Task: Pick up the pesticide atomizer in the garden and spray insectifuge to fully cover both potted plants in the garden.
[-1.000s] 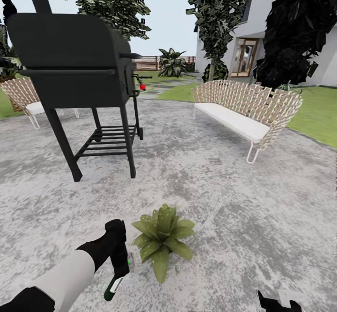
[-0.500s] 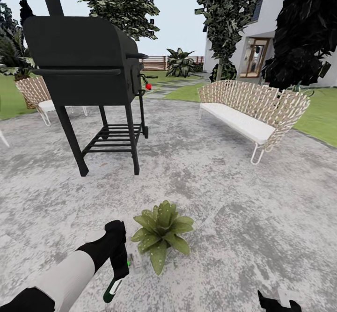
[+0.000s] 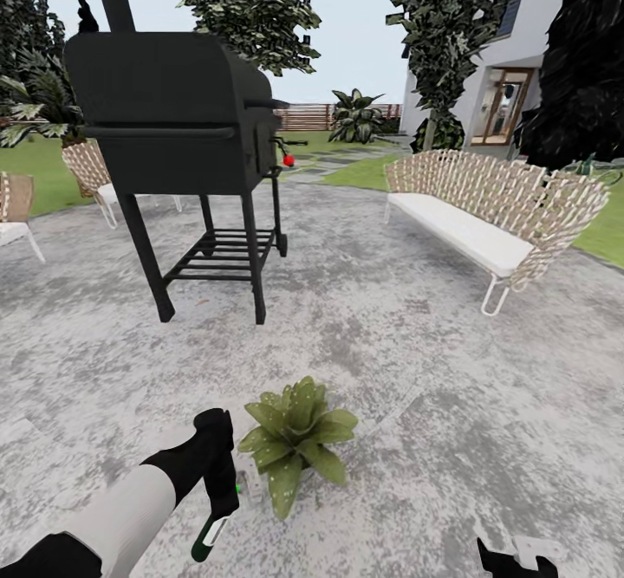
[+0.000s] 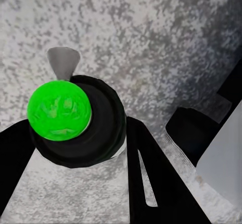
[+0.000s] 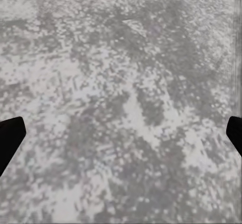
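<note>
My left gripper (image 3: 224, 487) hangs low over the stone patio (image 3: 451, 387), shut on the pesticide atomizer (image 3: 209, 536), a slim dark-green bottle with a white patch. In the left wrist view the atomizer (image 4: 75, 121) shows end-on with a bright green round face, black fingers (image 4: 151, 178) pressing on both sides. One potted plant (image 3: 295, 441), a low rosette of pointed green leaves, sits just right of that gripper, very close to it. The other potted plant is out of view. My right gripper (image 3: 510, 561) is at the bottom edge; its fingertips (image 5: 10, 138) stand wide apart over bare patio.
A black grill (image 3: 178, 140) on legs stands ahead to the left. A wicker sofa (image 3: 494, 214) with a white cushion is at the right, wicker chairs (image 3: 95, 175) behind the grill. Lawn, trees, a house wall and a distant brown fence ring the patio.
The whole picture has slid to the right, so the camera has turned left. My left arm, the atomizer and the plant keep the same places relative to each other.
</note>
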You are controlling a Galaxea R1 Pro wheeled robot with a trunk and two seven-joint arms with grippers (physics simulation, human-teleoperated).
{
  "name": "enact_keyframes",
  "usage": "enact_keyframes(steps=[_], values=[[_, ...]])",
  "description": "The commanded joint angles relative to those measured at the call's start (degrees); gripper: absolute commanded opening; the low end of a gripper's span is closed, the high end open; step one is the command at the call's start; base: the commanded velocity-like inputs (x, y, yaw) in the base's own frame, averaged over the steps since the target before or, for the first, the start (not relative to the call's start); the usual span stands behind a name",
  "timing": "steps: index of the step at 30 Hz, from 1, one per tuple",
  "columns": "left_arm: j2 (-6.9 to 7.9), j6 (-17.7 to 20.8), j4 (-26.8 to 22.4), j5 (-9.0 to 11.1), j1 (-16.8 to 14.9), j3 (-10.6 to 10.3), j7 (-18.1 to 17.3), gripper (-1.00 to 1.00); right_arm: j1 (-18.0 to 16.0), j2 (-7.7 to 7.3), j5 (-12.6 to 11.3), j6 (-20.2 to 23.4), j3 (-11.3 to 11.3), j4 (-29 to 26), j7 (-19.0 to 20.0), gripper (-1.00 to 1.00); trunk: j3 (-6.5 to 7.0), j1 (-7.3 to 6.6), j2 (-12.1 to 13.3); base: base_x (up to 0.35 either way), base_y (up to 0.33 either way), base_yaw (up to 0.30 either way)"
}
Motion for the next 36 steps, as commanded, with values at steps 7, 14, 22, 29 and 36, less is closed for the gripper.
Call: enact_keyframes(steps=[7, 14, 22, 29, 36], values=[[0.07, 0.49, -0.06, -0.23, -0.03, -0.08, -0.34, -1.0, -0.04, 0.02, 0.26, -0.2, -0.5, 0.05, 0.41, 1.0, -0.05, 0.0, -0.02, 0.015, -0.27, 0.247], [0.07, 0.49, -0.06, -0.23, -0.03, -0.07, -0.32, -1.0, -0.04, 0.02, 0.27, -0.2, -0.5, 0.05, 0.41, 1.0, -0.05, 0.0, -0.02, -0.064, -0.185, 0.277], [0.04, 0.49, -0.21, -0.23, -0.03, -0.04, -0.32, -1.0, -0.04, 0.05, 0.3, -0.2, -0.5, 0.05, 0.41, 1.0, -0.05, 0.0, -0.02, -0.002, -0.007, 0.278], [-0.01, 0.49, -0.02, -0.23, -0.03, -0.11, -0.32, -1.0, -0.04, 0.09, 0.26, -0.2, -0.5, 0.05, 0.41, 1.0, -0.05, 0.0, -0.02, 0.058, -0.076, 0.184], [-0.01, 1.62, 0.04, -0.23, 0.18, -0.27, -0.29, -1.0, -0.04, 0.09, 0.26, -0.2, -0.5, -0.01, 0.41, 1.0, -0.05, 0.0, -0.02, 0.154, -0.224, 0.006]])
